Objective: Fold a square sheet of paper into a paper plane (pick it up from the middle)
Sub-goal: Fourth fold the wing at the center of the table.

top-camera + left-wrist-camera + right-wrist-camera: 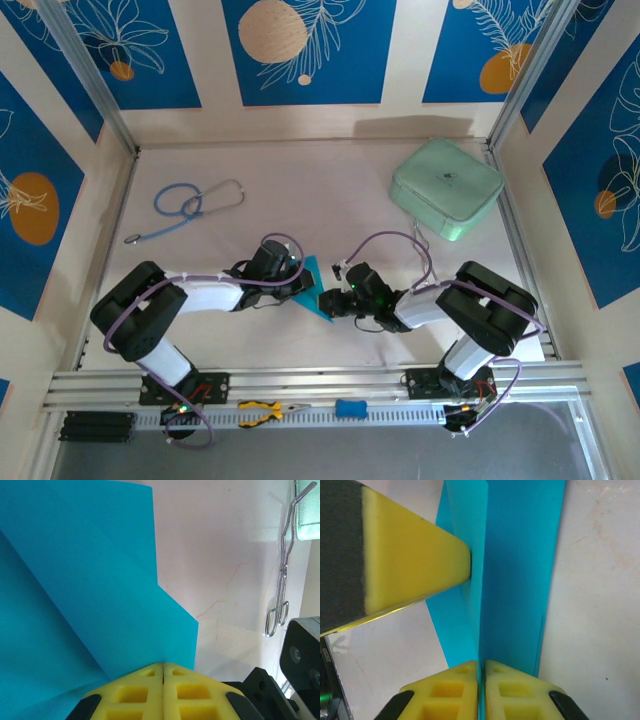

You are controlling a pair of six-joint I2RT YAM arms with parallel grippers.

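Folding stage, partly done.

- Table point(330, 190): pale top, with the work at its middle, toward the near side.
- Mint-green case point(447, 188): far right, well apart from the work. The small dark mark on its lid is too small to read.
- Square sheet of paper point(313, 290): cyan, already creased into a narrow layered shape with a slanted flap, not yet a dart. It is held between the two arms; whether it touches the table I cannot tell.
- Left gripper point(163, 668): yellow pads pressed together, pressing against the face of the sheet.
- Right gripper point(481, 669): pads together, pinching the folded edge from the opposite side.

Judged step: the right arm is holding a fold and the left is pressing to set it.

Next move: probably the right grip lets go without the layers springing open. A fresh fold matched to the centre crease would follow.

Legible writing: none.
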